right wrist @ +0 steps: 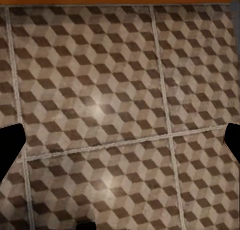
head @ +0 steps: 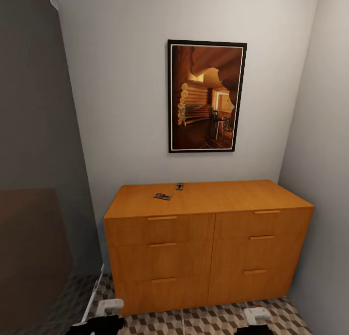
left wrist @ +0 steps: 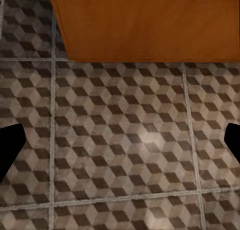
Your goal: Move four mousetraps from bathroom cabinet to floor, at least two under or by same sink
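You see two small mousetraps [head: 163, 196] [head: 180, 186] on the cabinet [head: 208, 243] top, too tiny to make out, and both arms are cut off at the head view's bottom edge.

Orange-brown cabinet [head: 232, 199] on cube-patterned floor [head: 203, 320], apparently two mousetraps [head: 163, 196] on top

Orange-brown cabinet [head: 208, 243]; brown-beige cube-patterned bathroom floor [left wrist: 125, 140].

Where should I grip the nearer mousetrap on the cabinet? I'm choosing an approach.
Come from above and pinch the nearer mousetrap across its short edges. It lies flat on the cabinet top, left of middle, so no side offers height to grab. Its metal parts are too small to make out.
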{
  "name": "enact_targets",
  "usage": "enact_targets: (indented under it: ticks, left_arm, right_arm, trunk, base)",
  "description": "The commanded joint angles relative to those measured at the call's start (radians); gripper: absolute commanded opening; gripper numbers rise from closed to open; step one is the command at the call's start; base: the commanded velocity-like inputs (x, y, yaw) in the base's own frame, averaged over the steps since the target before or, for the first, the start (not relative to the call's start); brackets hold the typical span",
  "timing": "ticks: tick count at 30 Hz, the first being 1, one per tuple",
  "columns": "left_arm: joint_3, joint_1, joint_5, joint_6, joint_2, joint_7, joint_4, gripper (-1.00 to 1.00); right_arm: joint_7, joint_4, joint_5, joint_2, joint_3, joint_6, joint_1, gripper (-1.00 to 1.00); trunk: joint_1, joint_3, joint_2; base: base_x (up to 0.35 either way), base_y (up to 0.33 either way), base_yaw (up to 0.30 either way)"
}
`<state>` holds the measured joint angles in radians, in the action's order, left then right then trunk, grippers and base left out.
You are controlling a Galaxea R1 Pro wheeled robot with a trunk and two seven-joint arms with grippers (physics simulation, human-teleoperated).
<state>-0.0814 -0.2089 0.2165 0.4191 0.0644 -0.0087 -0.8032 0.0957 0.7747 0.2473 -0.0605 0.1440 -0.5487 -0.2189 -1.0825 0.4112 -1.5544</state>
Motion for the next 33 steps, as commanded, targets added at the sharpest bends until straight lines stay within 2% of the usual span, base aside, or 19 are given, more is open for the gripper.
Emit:
enact_targets:
  ticks: [1, 6, 7, 8, 12, 13, 18, 20, 26, 33]
  left_arm:
    - [-0.002, 0.000, 0.006, 0.014, 0.004, 0.001, -0.018, 1.00]
    - [-0.002, -0.001, 0.006, 0.060, 0.019, 0.001, -0.111, 1.00]
    - [-0.002, -0.001, 0.006, 0.084, 0.023, 0.001, -0.154, 1.00]
    - [-0.002, -0.001, 0.006, 0.084, 0.023, 0.001, -0.154, 1.00]
    - [-0.001, 0.000, 0.005, 0.173, 0.028, 0.003, -0.284, 1.00]
    - [-0.001, -0.001, 0.005, 0.219, 0.029, 0.003, -0.351, 1.00]
    - [-0.002, 0.000, 0.004, 0.344, 0.028, 0.004, -0.526, 1.00]
    - [-0.003, 0.000, 0.005, 0.412, 0.027, 0.004, -0.605, 1.00]
    - [-0.004, 0.000, 0.006, 0.491, 0.026, 0.004, -0.680, 1.00]
    - [-0.004, -0.006, 0.007, 0.531, 0.023, 0.003, -0.728, 1.00]
  right_arm:
    - [-0.001, 0.018, 0.004, -0.002, 0.003, -0.014, 0.000, 1.00]
    - [-0.001, 0.103, 0.004, -0.002, 0.004, -0.055, 0.000, 1.00]
    - [-0.001, 0.142, 0.004, -0.004, 0.005, -0.074, 0.000, 1.00]
    - [-0.001, 0.142, 0.004, -0.004, 0.005, -0.074, 0.000, 1.00]
    - [-0.001, 0.254, 0.004, -0.002, 0.005, -0.147, 0.000, 1.00]
    - [-0.001, 0.309, 0.004, -0.001, 0.005, -0.186, 0.000, 1.00]
    - [-0.001, 0.473, 0.003, 0.002, 0.002, -0.300, 0.000, 1.00]
    - [-0.001, 0.579, 0.003, 0.003, -0.001, -0.377, 0.000, 1.00]
    - [-0.001, 0.709, 0.004, 0.005, -0.004, -0.496, 0.000, 1.00]
    - [-0.001, 0.778, 0.006, 0.009, -0.006, -0.498, 0.004, 1.00]
  trunk:
    - [0.000, 0.001, -0.001]
    - [0.000, 0.001, -0.001]
    - [0.000, 0.001, -0.001]
    - [0.000, 0.001, -0.001]
    - [0.000, 0.001, -0.001]
    - [0.000, 0.001, -0.001]
    - [0.000, 0.001, -0.001]
    - [0.000, 0.001, -0.001]
    - [0.000, 0.001, -0.001]
    - [0.000, 0.001, -0.001]
  base:
    - [0.000, 0.000, 0.000]
    - [0.000, 0.000, 0.000]
    - [0.000, 0.000, 0.000]
    - [0.000, 0.000, 0.000]
    - [0.000, 0.000, 0.000]
    - [0.000, 0.000, 0.000]
    - [0.000, 0.000, 0.000]
    - [0.000, 0.000, 0.000]
    - [0.000, 0.000, 0.000]
    - [0.000, 0.000, 0.000]
